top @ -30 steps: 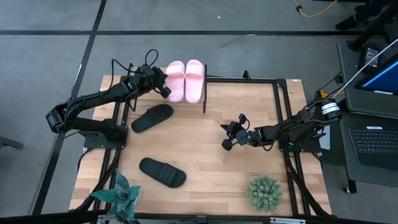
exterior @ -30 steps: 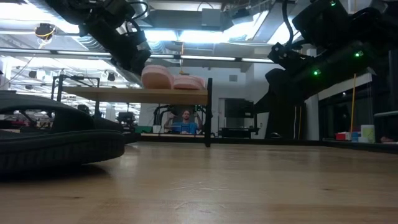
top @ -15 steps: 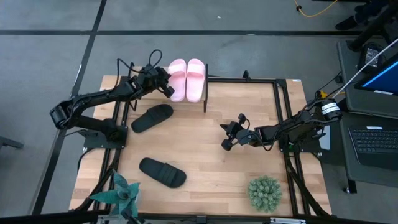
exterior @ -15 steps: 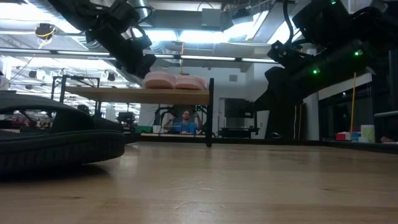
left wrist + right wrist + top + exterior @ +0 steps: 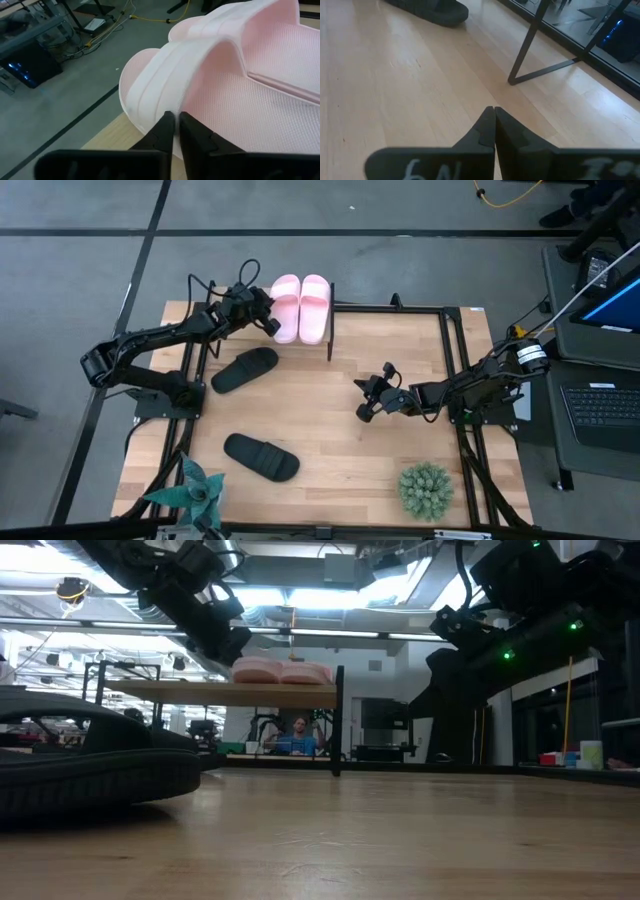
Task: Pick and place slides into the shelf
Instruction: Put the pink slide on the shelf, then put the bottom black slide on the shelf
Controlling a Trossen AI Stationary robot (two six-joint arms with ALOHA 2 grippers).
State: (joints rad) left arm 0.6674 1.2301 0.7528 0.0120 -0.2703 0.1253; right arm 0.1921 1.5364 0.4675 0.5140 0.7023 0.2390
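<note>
Pink slides lie lengthwise front-to-back on the shelf; left claw barely parted, pinching the nearer's edge.

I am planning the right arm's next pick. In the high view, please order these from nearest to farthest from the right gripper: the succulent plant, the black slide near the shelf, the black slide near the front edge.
From the right gripper:
1. Succulent plant, toward the table's front right corner.
2. Black slide near the front edge, left of centre.
3. Black slide near the shelf, on the table's left side, close to the left arm.
The two slides are close in distance, so I rank them only loosely.
</note>
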